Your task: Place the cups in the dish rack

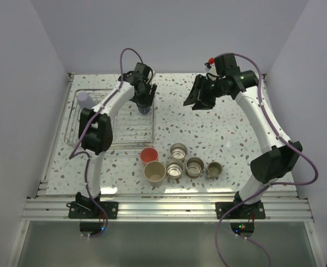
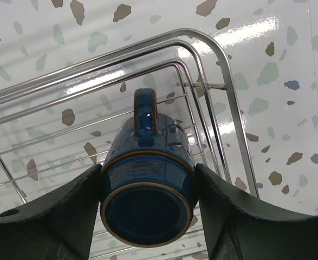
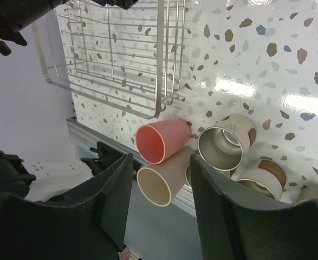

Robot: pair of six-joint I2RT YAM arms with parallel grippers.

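Note:
My left gripper (image 1: pixel 144 104) is shut on a small dark blue-black mug (image 2: pixel 147 189), held over the far right corner of the dish rack (image 1: pixel 112 146), base toward the wrist camera and handle pointing away. A lavender cup (image 1: pixel 87 100) sits in the rack's far left corner. In front of the rack stand a pink-red cup (image 1: pixel 149 156), a beige cup (image 1: pixel 155 172), three steel cups (image 1: pixel 178 151) (image 1: pixel 175 168) (image 1: pixel 195 167) and an olive-tan mug (image 1: pixel 214 169). My right gripper (image 1: pixel 199 95) hangs open and empty above the far middle of the table.
Grey walls close the table in on the left, back and right. An aluminium rail (image 1: pixel 169 208) runs along the near edge by the arm bases. The right wrist view looks down on the pink-red cup (image 3: pixel 161 141), the beige cup (image 3: pixel 161 181) and the rack corner (image 3: pixel 159 81).

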